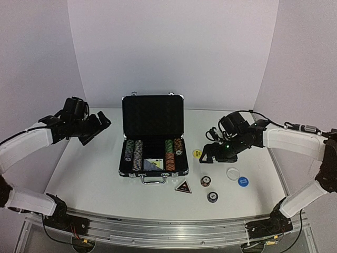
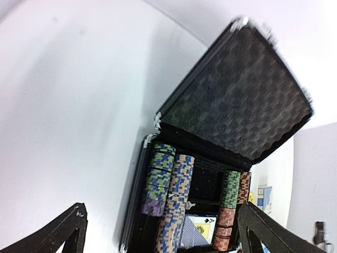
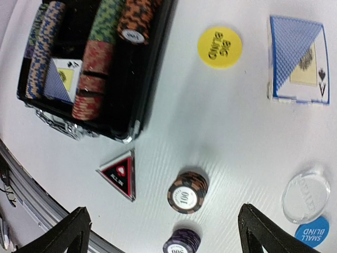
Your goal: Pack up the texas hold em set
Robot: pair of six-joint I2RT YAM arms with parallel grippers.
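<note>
The main risk, as I judge it, is scattering: the brown chip stack (image 3: 185, 192) and the purple chip stack (image 3: 181, 243) are short and loose, so a finger landing on a rim instead of beside it would topple or roll the chips toward the table's (image 1: 95, 174) near edge. The yellow disc (image 3: 219, 46), clear disc (image 3: 305, 196) and blue disc (image 3: 316, 234) lie flat and thin and may skid away from a pinch. A careless swing could also knock the upright lid (image 1: 152, 116) shut. The right gripper (image 3: 163, 213) hangs with jaws spread wide and empty; both chip stacks sit roughly midway between its fingers, the triangular marker (image 3: 118, 174) nearer its left finger, and the card deck (image 3: 297, 58) well ahead. The briefcase (image 1: 152, 171) stands open mid-table, handle toward the near edge. The left gripper (image 1: 99, 129), also spread and empty, hovers beside the case's left edge.
</note>
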